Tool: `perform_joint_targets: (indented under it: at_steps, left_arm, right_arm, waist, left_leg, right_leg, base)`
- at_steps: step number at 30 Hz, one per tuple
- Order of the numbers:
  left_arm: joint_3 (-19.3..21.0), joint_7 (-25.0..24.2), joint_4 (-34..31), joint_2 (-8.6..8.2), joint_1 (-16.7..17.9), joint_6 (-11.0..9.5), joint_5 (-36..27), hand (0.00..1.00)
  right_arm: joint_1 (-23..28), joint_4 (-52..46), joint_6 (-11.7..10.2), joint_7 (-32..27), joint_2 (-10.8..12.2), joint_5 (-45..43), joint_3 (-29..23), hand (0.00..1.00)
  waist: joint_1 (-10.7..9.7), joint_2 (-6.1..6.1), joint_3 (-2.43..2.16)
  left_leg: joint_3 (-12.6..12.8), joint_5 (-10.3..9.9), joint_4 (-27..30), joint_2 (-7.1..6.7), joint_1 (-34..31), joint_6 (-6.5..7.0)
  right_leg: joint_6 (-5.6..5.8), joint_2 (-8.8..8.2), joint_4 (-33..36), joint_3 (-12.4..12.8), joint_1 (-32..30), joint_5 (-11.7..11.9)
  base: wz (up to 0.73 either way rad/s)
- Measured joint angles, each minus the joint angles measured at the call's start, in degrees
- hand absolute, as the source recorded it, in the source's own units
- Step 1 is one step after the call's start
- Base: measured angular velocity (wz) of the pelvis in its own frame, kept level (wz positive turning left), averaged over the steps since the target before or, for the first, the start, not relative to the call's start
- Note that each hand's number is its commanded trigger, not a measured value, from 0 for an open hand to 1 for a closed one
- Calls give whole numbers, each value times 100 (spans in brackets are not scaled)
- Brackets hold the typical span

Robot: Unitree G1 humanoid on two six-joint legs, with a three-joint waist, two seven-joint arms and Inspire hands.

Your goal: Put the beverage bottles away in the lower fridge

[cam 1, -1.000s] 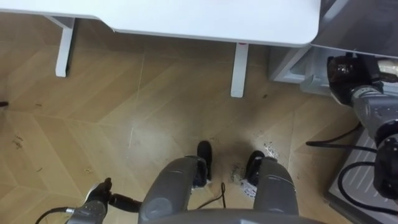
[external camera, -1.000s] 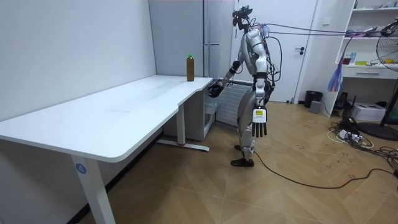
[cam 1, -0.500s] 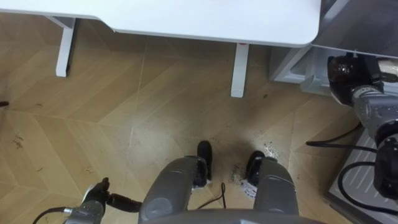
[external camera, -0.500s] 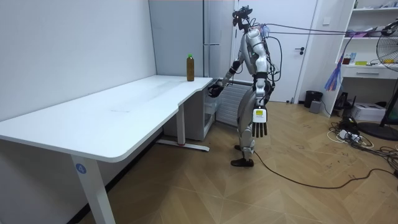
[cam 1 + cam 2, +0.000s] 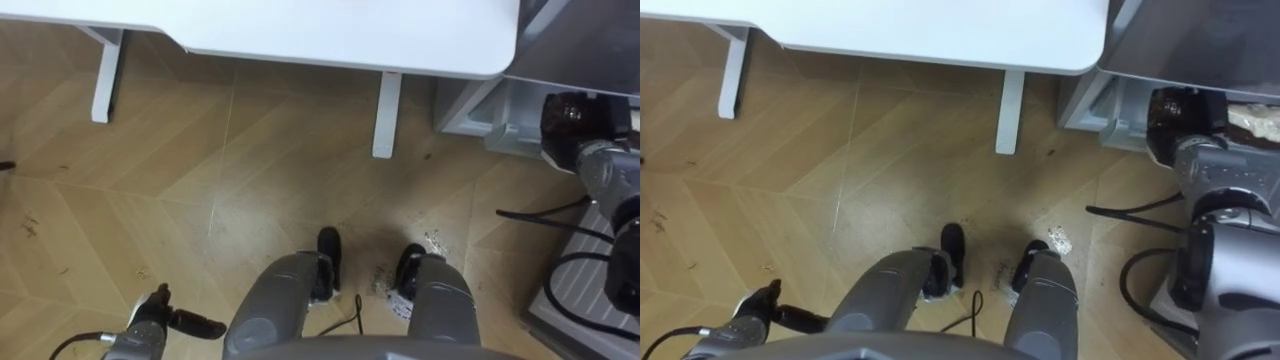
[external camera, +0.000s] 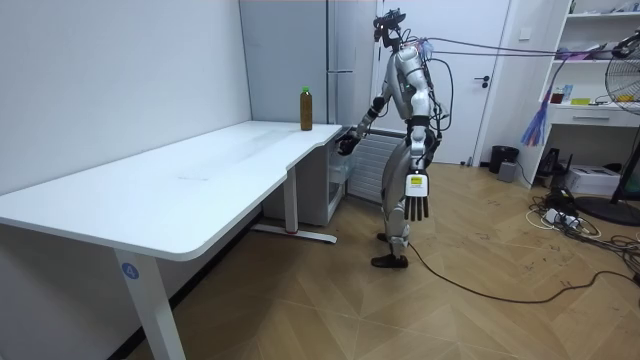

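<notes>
Worktop: white, long, set against the wall.
Floor: herringbone wood.
Fan: room view's right, beside white shelves.

Bottle: brown drink, green cap, upright on white table's far end, at 9 o'clock from robot's chest in room view. Fridge: tall, grey, directly behind bottle. Its lower part sits at 2 o'clock in left eye view, pale inner bin showing, looks open.
</notes>
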Motion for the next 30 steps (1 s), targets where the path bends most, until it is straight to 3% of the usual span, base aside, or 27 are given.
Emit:
perform_joint_targets:
  at_steps: [9,10,16,23,30]
  left_arm:
    - [1,33,-43,0,1,73,0,0]
    - [1,34,-46,0,1,74,0,0]
    - [1,33,-75,0,1,99,0,0]
    - [1,36,-113,-1,25,127,37,0]
    - [-8,37,-86,-2,23,131,-15,0]
  right_arm:
    - [0,2,-13,-239,-85,8,-40,2]
    - [1,3,-13,-255,-93,8,-40,100]
    - [1,14,-13,-390,-109,8,-40,100]
    - [4,73,-13,-418,-164,-12,-30,100]
    - [-1,240,-48,-358,-227,-170,-26,100]
  waist:
    - [-1,8,-6]
    - [-1,8,-7]
    - [-1,11,-11]
    - [6,58,-94]
    - [-14,62,-97]
  left_leg:
    - [31,0,5,46,17,-2]
    - [31,0,5,46,17,-2]
    - [31,0,4,47,83,-3]
    - [46,1,-32,65,151,-4]
    - [68,2,-45,74,202,-4]
  right_leg:
    - [-25,43,-25,-8,24,17]
    - [-25,43,-25,-8,27,18]
    - [-25,43,-38,-16,107,18]
    - [-31,68,-95,-51,176,45]
    - [-25,67,-130,-70,234,53]
  base:
    - [0]
    - [0]
    - [0]
    - [0]
    - [0]
